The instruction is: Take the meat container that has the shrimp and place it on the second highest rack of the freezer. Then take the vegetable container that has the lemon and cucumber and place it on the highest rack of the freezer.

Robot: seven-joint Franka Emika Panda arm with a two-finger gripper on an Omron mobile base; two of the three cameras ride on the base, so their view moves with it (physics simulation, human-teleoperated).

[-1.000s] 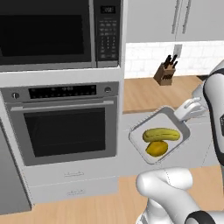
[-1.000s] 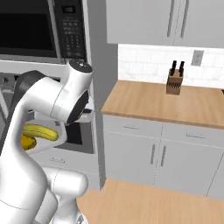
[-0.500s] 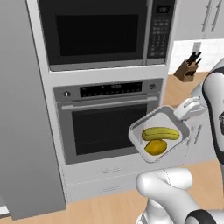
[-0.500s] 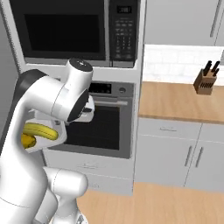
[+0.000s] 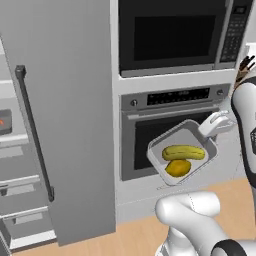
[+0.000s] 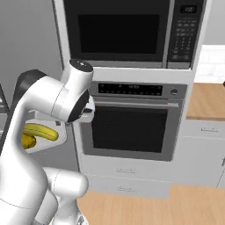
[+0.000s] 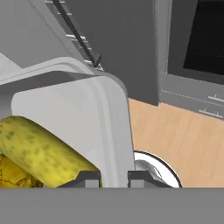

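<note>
My gripper (image 5: pixel 216 125) is shut on the right rim of the vegetable container (image 5: pixel 194 139), a pale grey tray held in the air in front of the wall oven. The green cucumber (image 5: pixel 184 152) and the yellow lemon (image 5: pixel 178 168) lie inside it. In the hand view the tray rim (image 7: pixel 117 131) runs between my fingertips, with the cucumber (image 7: pixel 43 153) beside it. The freezer (image 5: pixel 75 125) stands to the left with its door swung open. At the far left edge, the meat container (image 5: pixel 6 129) with the orange shrimp (image 5: pixel 2 121) rests on a freezer shelf.
The closed door with its long dark handle (image 5: pixel 32 130) stands between the tray and the shelves. A black-glass oven (image 5: pixel 170 135) and microwave (image 5: pixel 175 35) sit behind the tray. Grey drawers (image 5: pixel 22 220) fill the freezer's lower part. A wooden counter (image 6: pixel 206 101) lies to the right.
The base has turned left, so the whole scene slid right: the knife block and counter moved to the right edge and the freezer came in. The tray stays held in the same pose.
</note>
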